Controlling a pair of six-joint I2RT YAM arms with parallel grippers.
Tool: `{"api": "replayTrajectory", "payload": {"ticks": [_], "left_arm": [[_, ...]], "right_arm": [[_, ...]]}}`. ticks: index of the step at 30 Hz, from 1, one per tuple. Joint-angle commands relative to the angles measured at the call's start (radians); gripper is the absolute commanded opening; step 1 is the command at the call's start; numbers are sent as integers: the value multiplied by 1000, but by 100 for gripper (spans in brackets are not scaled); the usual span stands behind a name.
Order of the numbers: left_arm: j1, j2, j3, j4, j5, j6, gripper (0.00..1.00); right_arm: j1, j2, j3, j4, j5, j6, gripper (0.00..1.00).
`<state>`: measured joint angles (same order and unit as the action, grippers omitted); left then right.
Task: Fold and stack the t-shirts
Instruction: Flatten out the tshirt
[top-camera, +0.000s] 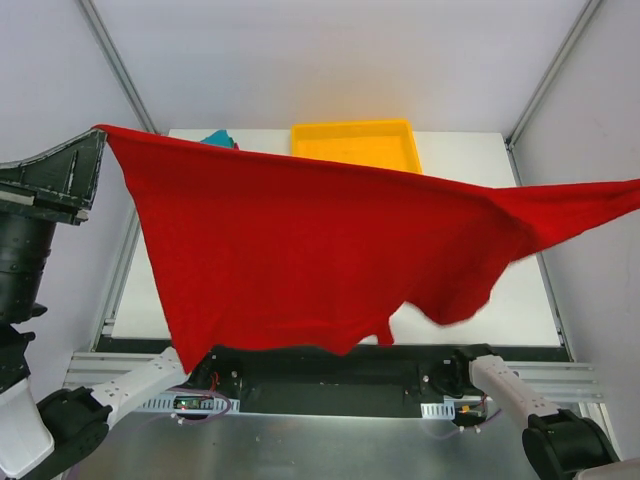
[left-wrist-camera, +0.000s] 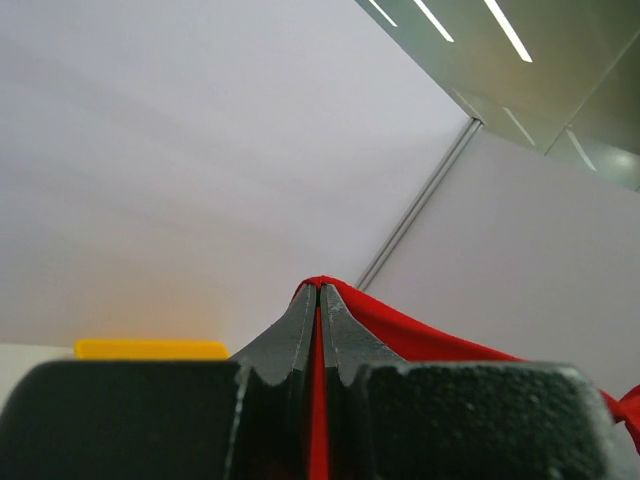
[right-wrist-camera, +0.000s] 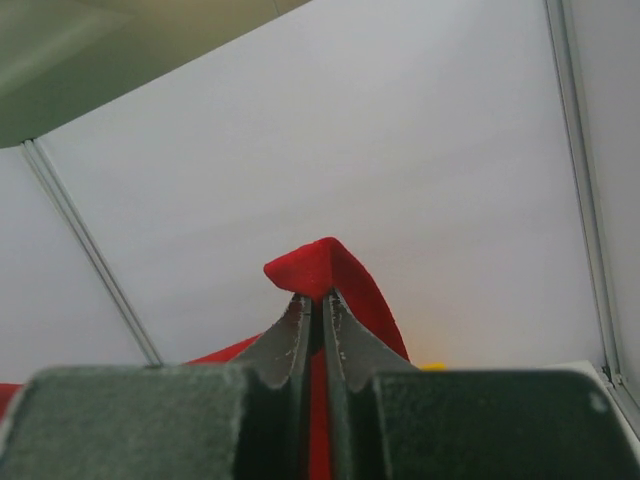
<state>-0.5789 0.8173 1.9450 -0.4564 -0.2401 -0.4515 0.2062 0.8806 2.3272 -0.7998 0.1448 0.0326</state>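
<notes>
The main risk is a slip: each gripper seems to hold only a thin corner of the red shirt (top-camera: 300, 250), so a quick swing or an outward pull might drag the cloth from the jaws and drop one side. The shirt also hangs unevenly. Its right part is drawn into a narrow, bunched band while the left falls as a broad sheet, with a ragged lower edge dipping toward the bottom centre of the top view, so laying it down like this would probably leave creases or a doubled-under sleeve. It spans the whole table (top-camera: 520, 300) and hides most of it; lowered blind, it could land on the tray (top-camera: 355, 145) at the upper centre or the teal shirt (top-camera: 218, 138) to its left. The left gripper (left-wrist-camera: 319, 290) is closed tight on a red corner, with cloth showing between the jaws and curling over their tips — in the top view this is the shirt's upper-left peak. The right gripper (right-wrist-camera: 320, 297) is likewise clamped on a red fold that pokes up just above its tips. That end runs off the right edge of the top view, so the shirt is off the table, stretched in the air between the two.
</notes>
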Motion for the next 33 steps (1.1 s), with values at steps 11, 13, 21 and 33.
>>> {"api": "replayTrajectory", "payload": {"ticks": [11,13,21,33], "left_arm": [[247,394,-248,19,-189,-71,0],[341,489,-335,33,-72,-140,0],[370,972,-417,154,100,-95,0],[392,1162,-406,154,76,-102,0]], "right_arm": [[-5,233,-595,232,321,-120,1],[-7,276,-724,290,337,-97,1],[-13,619,-974,429,305,16,1],[-11,810,-1019,429,171,81,1]]}}
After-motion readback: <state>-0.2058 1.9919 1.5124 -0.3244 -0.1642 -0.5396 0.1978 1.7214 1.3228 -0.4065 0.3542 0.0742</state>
